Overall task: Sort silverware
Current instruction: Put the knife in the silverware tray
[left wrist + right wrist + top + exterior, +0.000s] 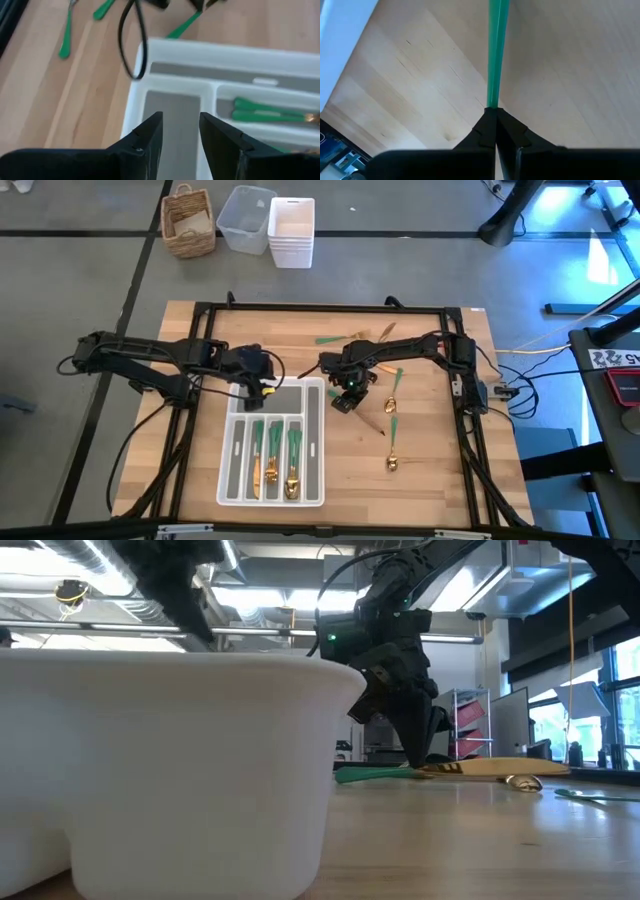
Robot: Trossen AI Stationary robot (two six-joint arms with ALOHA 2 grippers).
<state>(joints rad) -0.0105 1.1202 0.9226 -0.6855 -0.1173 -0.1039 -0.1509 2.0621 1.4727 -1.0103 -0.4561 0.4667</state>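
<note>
My right pincer (495, 116) is clamped on a slim green handle (495, 55) of silverware held a little above the desk (430, 480), at three o'clock of the white tray (313, 442). Bare wood lies beneath it. My left pincer (181, 131) hangs parted over the tray's twelve-o'clock end; gold-headed pieces (274, 460) fill its slots.

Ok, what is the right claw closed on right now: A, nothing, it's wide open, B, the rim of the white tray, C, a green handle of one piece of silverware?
C: in the right wrist view the right claw is pinched shut on a slim green handle above the wooden table.
</note>
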